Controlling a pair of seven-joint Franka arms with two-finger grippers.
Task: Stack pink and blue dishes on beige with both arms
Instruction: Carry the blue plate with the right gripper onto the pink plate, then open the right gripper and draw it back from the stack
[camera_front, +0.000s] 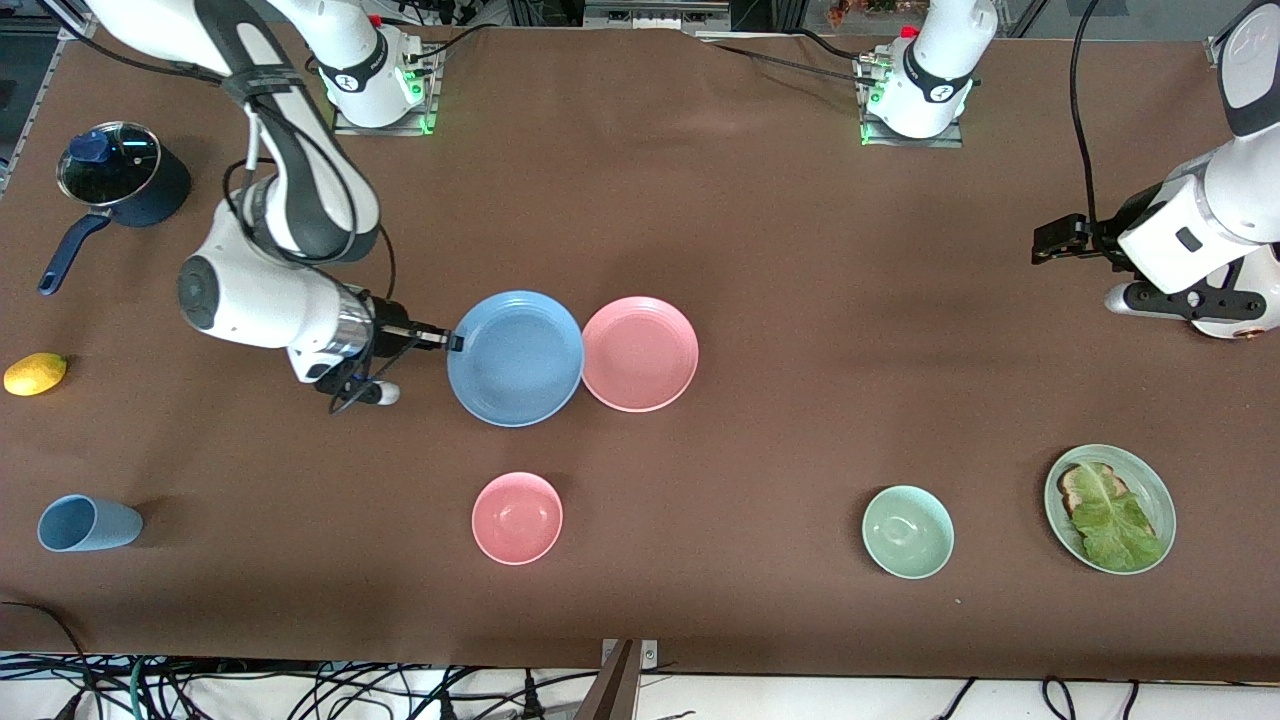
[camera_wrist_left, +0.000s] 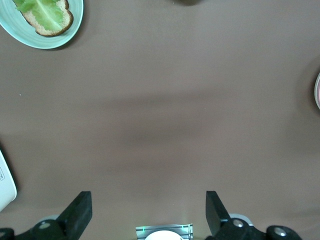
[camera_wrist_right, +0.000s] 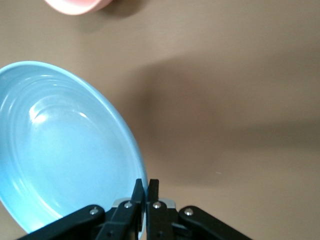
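Blue plate (camera_front: 515, 358) rim pinched by right tool (camera_wrist_right: 145, 192), seemingly overlapping pink plate (camera_front: 640, 353); left tool (camera_wrist_left: 149, 212) spread, waiting.

both arms are glossy white jointed shells with dark grey-black joint bands; the right arm (camera_front: 270, 200) has a grey round cap on one joint and a polished metal ring at the wrist, with thin black cables looped along it. the left arm (camera_front: 1215, 225) carries a black bracket. white bases glow green at the mounts. right gripper (camera_wrist_right: 145, 192) fingers (camera_wrist_right: 153, 192) are black with silver screws
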